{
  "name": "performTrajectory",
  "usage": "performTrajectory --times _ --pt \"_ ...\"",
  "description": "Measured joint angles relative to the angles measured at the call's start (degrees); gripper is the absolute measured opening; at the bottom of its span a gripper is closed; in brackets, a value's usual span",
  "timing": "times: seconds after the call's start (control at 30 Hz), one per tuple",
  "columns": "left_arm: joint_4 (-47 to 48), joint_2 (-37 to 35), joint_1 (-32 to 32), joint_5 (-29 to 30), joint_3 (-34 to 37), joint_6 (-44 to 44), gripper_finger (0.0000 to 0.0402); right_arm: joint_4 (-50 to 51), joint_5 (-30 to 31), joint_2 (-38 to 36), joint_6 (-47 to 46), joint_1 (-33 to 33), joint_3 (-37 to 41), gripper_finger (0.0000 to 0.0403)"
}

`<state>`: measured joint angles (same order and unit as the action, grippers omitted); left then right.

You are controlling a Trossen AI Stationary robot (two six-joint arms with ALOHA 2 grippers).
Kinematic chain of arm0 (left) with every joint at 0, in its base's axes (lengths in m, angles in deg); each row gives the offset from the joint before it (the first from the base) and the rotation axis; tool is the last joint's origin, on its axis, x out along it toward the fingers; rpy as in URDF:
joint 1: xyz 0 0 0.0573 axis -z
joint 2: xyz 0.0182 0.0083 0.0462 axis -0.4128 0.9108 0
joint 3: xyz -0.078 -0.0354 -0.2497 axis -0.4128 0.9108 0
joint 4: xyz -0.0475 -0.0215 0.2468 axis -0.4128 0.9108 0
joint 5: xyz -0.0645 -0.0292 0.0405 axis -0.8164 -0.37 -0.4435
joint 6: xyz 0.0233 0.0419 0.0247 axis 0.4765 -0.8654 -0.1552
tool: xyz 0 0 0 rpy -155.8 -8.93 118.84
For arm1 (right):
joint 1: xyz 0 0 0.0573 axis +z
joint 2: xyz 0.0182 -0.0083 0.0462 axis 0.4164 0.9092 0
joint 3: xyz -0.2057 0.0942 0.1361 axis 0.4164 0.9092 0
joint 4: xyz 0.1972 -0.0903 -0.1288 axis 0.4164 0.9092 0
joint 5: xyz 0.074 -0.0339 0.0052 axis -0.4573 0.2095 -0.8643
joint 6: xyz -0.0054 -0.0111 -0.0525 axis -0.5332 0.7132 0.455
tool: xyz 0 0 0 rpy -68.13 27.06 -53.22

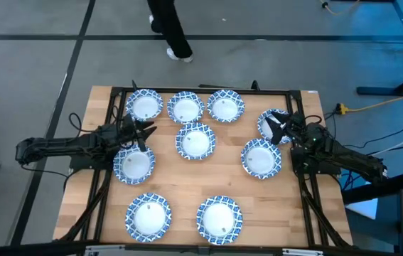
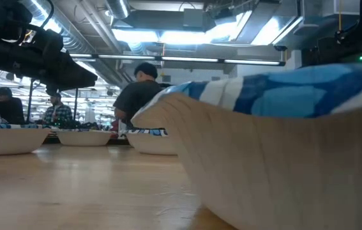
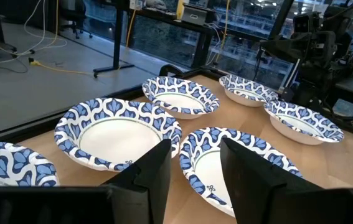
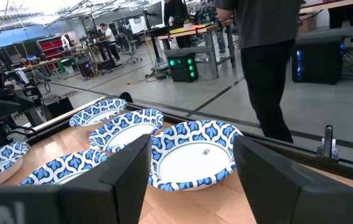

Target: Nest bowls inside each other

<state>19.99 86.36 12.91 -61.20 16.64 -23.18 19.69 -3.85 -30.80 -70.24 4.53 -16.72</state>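
Observation:
Nine small bowls with white centres and blue-and-white patterned rims sit singly on the wooden table, each on its base. Three form a far row (image 1: 144, 105), (image 1: 185, 108), (image 1: 225, 105). One lies at the far right (image 1: 266, 121), one in the centre (image 1: 195, 141), one right of centre (image 1: 261, 158), one on the left (image 1: 133, 163), and two sit near the front (image 1: 148, 215), (image 1: 219, 218). My left gripper (image 1: 146, 133) is open between the left bowl and the far-left bowl, facing the centre bowl (image 3: 204, 155). My right gripper (image 1: 278, 126) is open over the far-right bowl, which its wrist view does not show.
A dark frame runs along the table's far edge (image 1: 201, 90) and down both sides. A person stands on the floor beyond the far edge (image 1: 169, 28). In the low view a front bowl (image 2: 283, 140) fills the right half. Bare wood lies between the centre bowl and the front pair (image 1: 187, 181).

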Motion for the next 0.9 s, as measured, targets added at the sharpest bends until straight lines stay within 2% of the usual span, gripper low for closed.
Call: performTrajectory --times 0.73,0.9 --pt "0.0 0.01 -0.02 0.0 0.02 0.0 0.0133 -0.01 0.0 0.02 -0.04 0.0 0.0 0.0228" --pt "0.0 0.0 -0.02 0.0 0.0 0.0 0.0133 -0.74 -0.14 0.0 -5.34 0.0 0.0 0.0228"
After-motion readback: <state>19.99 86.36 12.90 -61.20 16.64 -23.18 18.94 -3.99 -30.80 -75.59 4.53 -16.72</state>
